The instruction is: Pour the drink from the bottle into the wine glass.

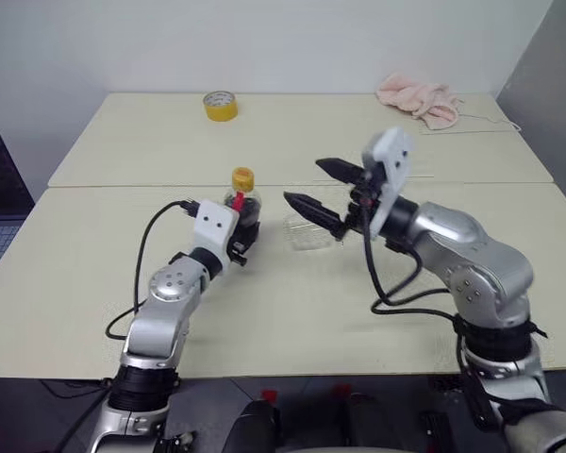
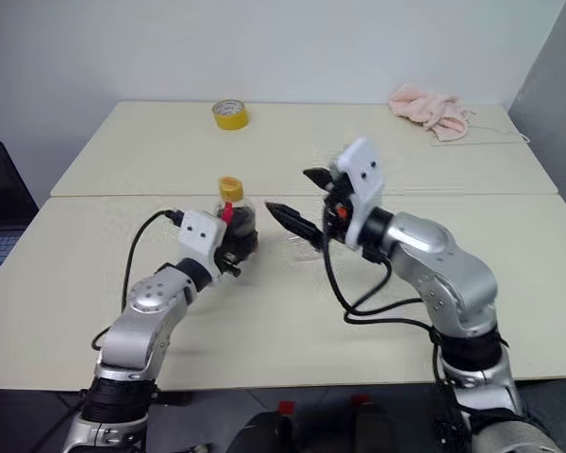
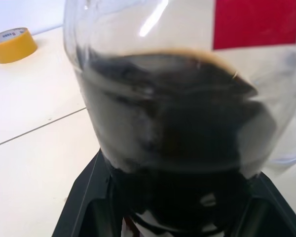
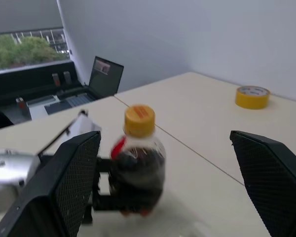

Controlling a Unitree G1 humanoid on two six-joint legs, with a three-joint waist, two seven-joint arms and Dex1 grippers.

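Small clear plastic bottle (image 1: 242, 200), orange-yellow cap, red label, part-filled with near-black drink (image 3: 177, 128), sits clamped upright in left gripper (image 1: 243, 226); right gripper (image 1: 323, 189) gapes wide.

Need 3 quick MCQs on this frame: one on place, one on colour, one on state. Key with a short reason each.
1. Where is the tape roll?
A. Far side of the table
B. Beside the bottle
C. In the right gripper

2. What colour is the bottle's cap?
A. Blue
B. Orange-yellow
C. White

3. How does the right gripper stand?
A. Shut on the cap
B. Shut on the glass
C. Open, holding nothing

Key:
1 A: the tape roll lies far back on the table.
2 B: the cap on the bottle is orange-yellow.
3 C: the right gripper has its fingers spread apart.
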